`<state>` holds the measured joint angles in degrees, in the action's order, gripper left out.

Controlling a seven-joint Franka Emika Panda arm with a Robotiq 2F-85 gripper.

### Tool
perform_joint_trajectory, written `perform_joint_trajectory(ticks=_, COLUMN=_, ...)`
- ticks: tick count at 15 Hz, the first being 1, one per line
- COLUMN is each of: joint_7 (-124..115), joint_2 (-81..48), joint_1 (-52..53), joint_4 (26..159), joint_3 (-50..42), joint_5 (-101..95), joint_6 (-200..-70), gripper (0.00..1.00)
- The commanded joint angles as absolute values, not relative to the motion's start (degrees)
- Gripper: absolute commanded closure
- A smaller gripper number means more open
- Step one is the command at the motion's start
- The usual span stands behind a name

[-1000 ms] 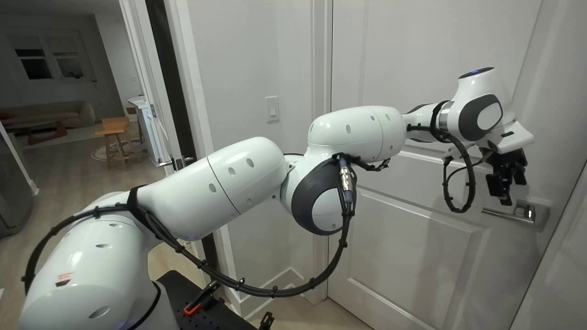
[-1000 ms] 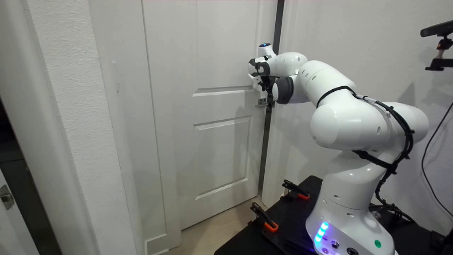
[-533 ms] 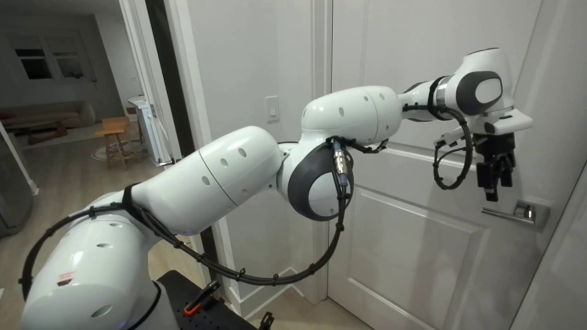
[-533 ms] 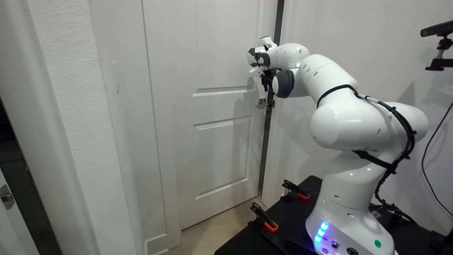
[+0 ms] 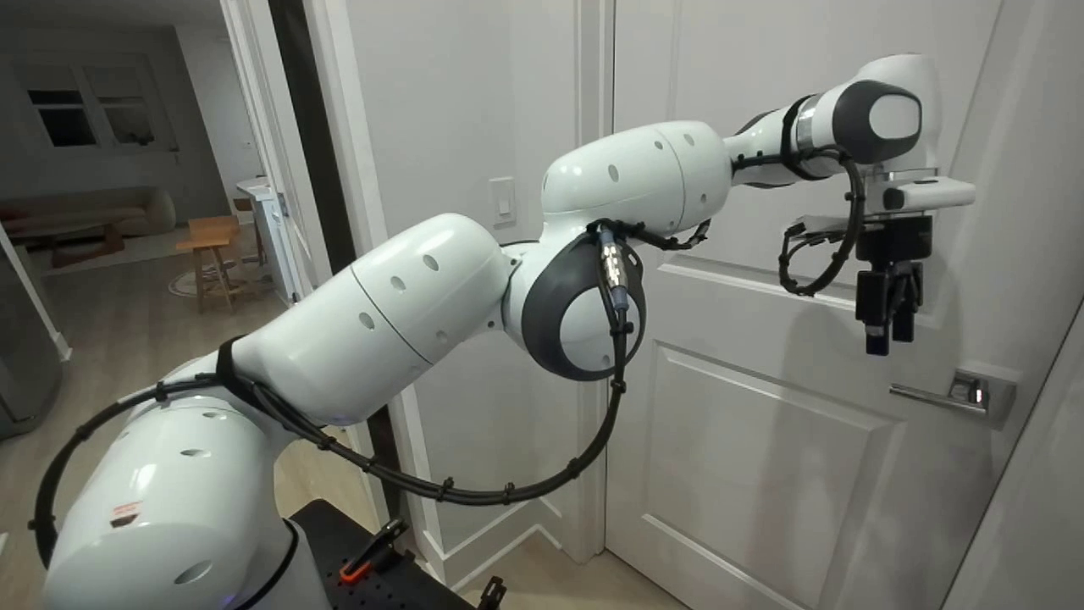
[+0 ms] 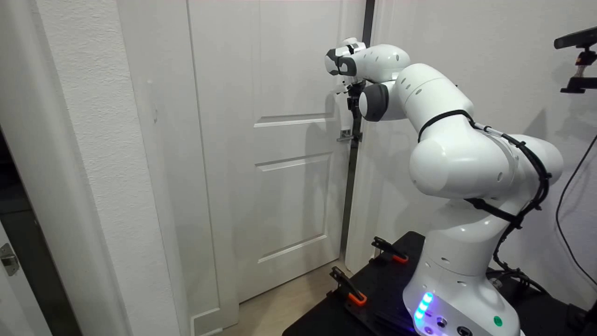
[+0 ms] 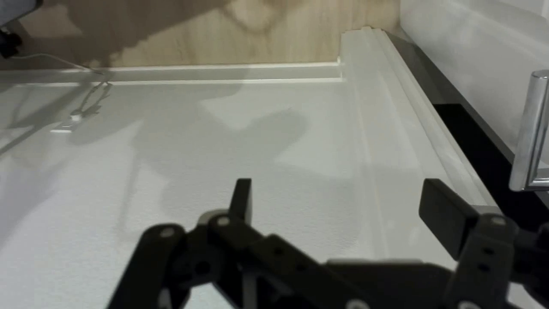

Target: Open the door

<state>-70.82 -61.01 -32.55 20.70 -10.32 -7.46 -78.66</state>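
Note:
The white panelled door [image 5: 762, 474] shows in both exterior views [image 6: 289, 200]. A dark strip runs between its handle edge and the frame; I cannot tell how wide a gap it is. The silver lever handle [image 5: 940, 398] is level, and it also shows in an exterior view [image 6: 345, 135] and at the right edge of the wrist view [image 7: 529, 133]. My gripper [image 5: 891, 339] points down, above the lever and apart from it. In the wrist view, the gripper's fingers [image 7: 336, 193] are spread wide with nothing between them. The lever lies to the right of the right finger.
A white wall [image 7: 214, 163] and door frame [image 7: 386, 128] fill most of the wrist view. The black base table [image 6: 387, 284] carries orange-tipped clamps [image 6: 357, 296]. A light switch [image 5: 503, 201] is on the wall behind the arm. A cable loop [image 5: 838, 246] hangs at the wrist.
The arm has risen. My gripper has moved up and away from the lever, and has turned to point more nearly straight down. The door and lever have not visibly moved.

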Motion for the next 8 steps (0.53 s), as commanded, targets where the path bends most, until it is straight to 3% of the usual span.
perform_joint_trajectory(ticks=1, joint_7=-70.25, joint_2=-60.05, joint_1=-32.21, joint_4=21.75, joint_3=-11.52, joint_5=-6.56, joint_6=-78.05, gripper=0.0)
perform_joint_trajectory(ticks=8, joint_7=-69.88, joint_2=-59.65, joint_1=-32.21, joint_4=21.97, joint_3=-11.59, joint_5=-6.57, joint_6=-77.45, gripper=0.0)
